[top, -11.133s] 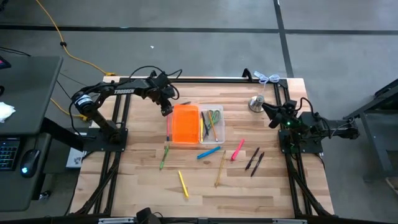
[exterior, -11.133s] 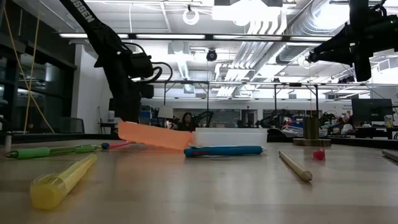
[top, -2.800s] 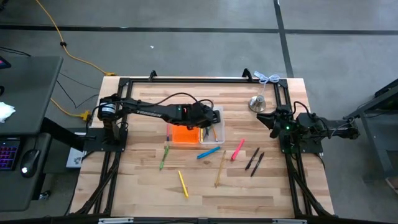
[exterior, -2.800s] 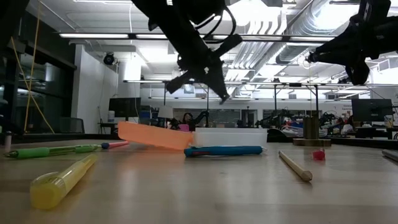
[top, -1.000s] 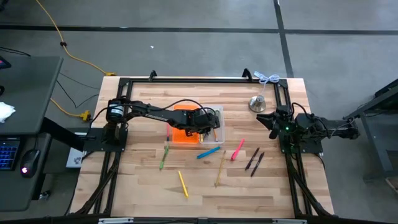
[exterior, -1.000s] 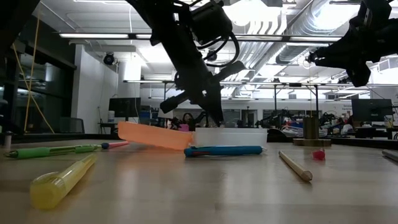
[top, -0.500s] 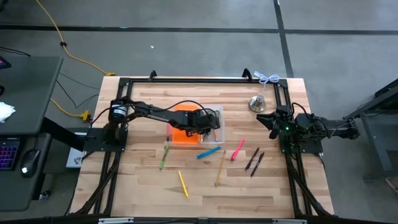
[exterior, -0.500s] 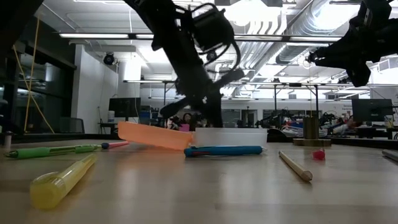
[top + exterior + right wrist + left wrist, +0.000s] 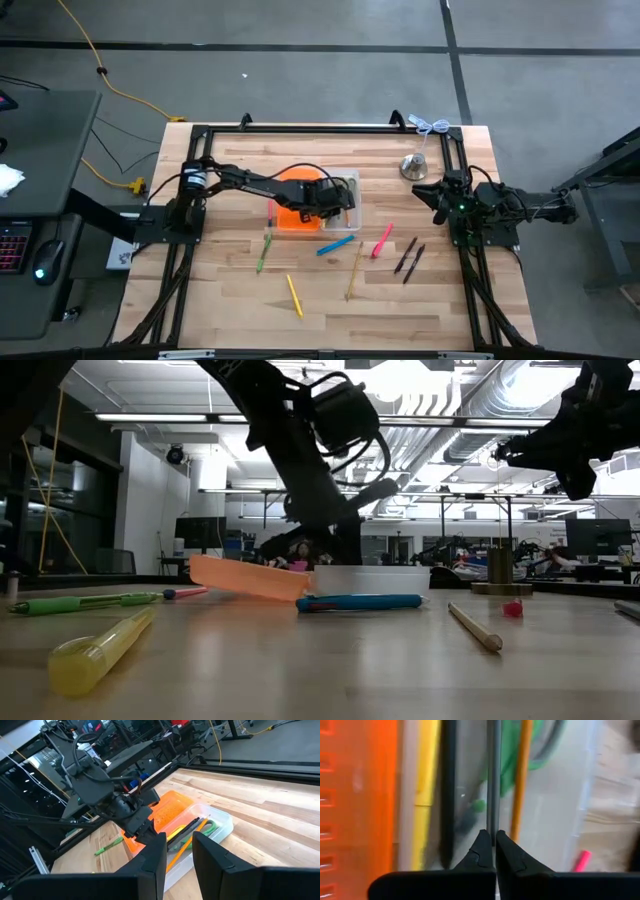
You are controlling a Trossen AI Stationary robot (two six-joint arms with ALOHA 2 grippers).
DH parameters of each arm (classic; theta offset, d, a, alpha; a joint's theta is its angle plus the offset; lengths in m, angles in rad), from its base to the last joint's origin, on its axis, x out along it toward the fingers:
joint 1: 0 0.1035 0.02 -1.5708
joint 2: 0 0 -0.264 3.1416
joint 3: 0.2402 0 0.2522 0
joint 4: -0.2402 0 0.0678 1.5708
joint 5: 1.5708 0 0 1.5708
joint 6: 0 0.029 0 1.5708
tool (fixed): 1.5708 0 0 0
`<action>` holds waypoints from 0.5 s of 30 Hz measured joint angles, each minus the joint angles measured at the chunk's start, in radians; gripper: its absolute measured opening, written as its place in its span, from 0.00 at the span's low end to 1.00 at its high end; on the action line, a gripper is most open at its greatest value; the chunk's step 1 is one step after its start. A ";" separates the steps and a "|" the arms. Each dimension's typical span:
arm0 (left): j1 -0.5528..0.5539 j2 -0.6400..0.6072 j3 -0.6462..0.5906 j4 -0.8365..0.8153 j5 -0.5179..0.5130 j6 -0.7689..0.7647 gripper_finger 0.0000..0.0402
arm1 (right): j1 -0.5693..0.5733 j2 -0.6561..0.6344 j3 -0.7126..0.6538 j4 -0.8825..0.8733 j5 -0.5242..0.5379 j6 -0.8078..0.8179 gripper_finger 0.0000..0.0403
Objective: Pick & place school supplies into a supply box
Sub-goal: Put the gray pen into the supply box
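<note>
The supply box lies open at mid-table, with an orange half (image 9: 288, 216) and a clear tray (image 9: 351, 214). My left gripper (image 9: 495, 839) reaches down into the tray and is nearly shut on nothing, its tips by a thin grey pen (image 9: 493, 775). Beside that pen in the tray lie a yellow marker (image 9: 425, 795), a black pen (image 9: 448, 790), an orange pencil (image 9: 522, 775) and green scissors (image 9: 209, 826). My right gripper (image 9: 179, 851) hangs open and holds nothing, high above the table's right edge. A green pen (image 9: 264, 252), yellow marker (image 9: 295, 296), blue marker (image 9: 336, 244), tan pencil (image 9: 355, 270), pink marker (image 9: 383, 240) and two black pens (image 9: 408, 258) lie on the table. My left gripper has its two fingertips by the grey pen's near end (image 9: 493, 822). The fingers slant down from above and point along the pen's length. The pen lies in the clear tray among the other supplies.
A silver bell-shaped object (image 9: 412, 166) stands at the far right, close to my right arm. A black frame (image 9: 320, 128) runs along the table's far edge. The loose supplies are spread over the wood on the near side of the box.
My left gripper has moved across to the clear tray and nearly shut.
</note>
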 joint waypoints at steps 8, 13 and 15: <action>0.000 -0.001 0.000 -0.003 0.000 0.000 0.23 | 0.000 0.000 0.000 0.000 -0.013 0.000 0.18; 0.000 -0.001 0.000 -0.001 0.001 0.021 0.33 | 0.000 0.000 0.000 0.000 -0.016 0.000 0.18; 0.000 -0.001 0.000 0.019 0.001 0.024 0.36 | 0.000 0.000 0.000 0.000 -0.018 0.000 0.18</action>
